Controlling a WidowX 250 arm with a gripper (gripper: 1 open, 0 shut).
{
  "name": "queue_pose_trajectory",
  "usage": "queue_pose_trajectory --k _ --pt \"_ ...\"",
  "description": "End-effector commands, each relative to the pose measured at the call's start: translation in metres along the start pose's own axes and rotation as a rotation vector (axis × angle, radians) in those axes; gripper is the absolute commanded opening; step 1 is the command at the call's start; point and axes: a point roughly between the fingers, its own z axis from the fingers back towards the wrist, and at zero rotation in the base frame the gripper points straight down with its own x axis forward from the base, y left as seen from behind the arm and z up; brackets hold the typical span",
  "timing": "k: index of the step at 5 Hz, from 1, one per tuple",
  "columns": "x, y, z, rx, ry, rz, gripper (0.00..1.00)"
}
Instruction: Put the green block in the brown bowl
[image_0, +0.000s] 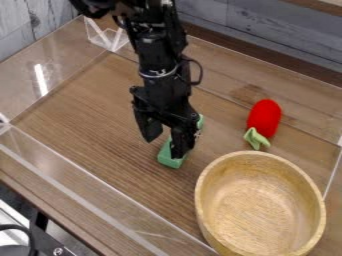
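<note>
I have the arm upright, gripper (166, 137) pointing straight down with jaws spread, straddling the green block (175, 153) on the worktop (94, 110). Brown bowl (261, 207) sits just right of the block. Bare wood lies left; clear walls (54, 160) border it.

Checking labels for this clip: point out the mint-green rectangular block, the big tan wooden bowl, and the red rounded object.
Mint-green rectangular block (171, 157): camera view, its exposed lower end.
Big tan wooden bowl (205, 184): camera view, left part of the thick rim.
Red rounded object (266, 115): camera view, middle of its red body.
</note>
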Motion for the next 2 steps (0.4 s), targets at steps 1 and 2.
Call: queue_pose_trajectory --k 1,2 --pt "0.0069 -0.0021 0.0104 0.005 -0.032 -0.013 1.0" --pt "0.0086 -0.0008 0.0036 0.009 -0.024 -0.007 1.0"
